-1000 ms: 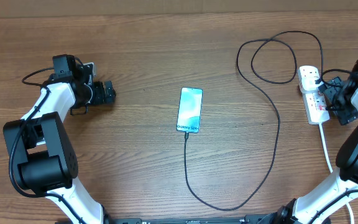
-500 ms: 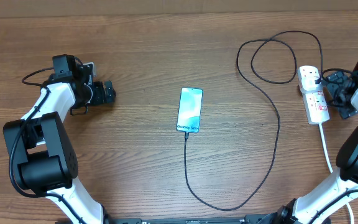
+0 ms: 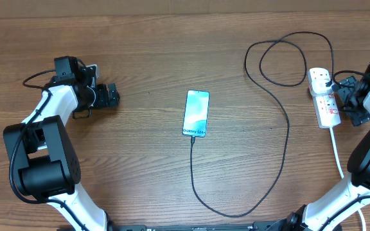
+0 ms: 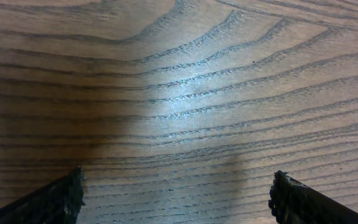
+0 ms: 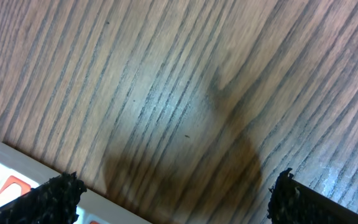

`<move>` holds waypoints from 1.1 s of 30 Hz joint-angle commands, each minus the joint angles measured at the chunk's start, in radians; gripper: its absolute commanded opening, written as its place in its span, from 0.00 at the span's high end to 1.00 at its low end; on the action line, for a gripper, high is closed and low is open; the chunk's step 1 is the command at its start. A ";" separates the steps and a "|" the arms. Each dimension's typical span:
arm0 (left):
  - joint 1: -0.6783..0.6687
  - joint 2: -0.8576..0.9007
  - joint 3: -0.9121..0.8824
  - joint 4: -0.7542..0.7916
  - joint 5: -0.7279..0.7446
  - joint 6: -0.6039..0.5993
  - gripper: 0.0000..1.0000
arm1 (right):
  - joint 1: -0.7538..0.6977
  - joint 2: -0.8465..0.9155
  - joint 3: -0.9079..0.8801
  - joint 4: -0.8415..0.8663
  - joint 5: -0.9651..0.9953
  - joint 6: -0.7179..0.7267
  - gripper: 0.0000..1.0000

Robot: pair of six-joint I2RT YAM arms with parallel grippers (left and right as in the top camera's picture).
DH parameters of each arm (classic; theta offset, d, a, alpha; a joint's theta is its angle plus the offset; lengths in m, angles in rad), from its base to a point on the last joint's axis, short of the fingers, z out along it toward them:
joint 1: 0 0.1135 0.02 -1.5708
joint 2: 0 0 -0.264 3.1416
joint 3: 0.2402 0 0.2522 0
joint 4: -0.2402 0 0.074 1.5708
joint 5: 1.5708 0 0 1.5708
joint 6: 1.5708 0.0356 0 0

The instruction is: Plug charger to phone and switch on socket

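Charger (image 3: 192,163) apparently in the phone (image 3: 196,113), the right hand (image 3: 347,99), jaws apart beside the socket (image 3: 325,97), should press one switch squarely; left hand (image 3: 112,95) likewise apart.

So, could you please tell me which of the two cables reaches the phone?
The thin black charger, ending at the phone; the thick white cord only leaves the socket.
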 commanded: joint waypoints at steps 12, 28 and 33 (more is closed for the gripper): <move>0.002 -0.023 0.003 0.001 -0.006 -0.013 0.00 | -0.070 0.014 0.078 -0.041 0.086 -0.012 0.00; 0.002 -0.023 0.003 0.001 -0.006 -0.013 0.00 | -0.079 0.014 0.078 -0.214 -0.062 -0.013 0.00; 0.002 -0.023 0.003 0.001 -0.006 -0.012 0.00 | -0.078 0.014 0.078 -0.228 -0.113 -0.067 0.00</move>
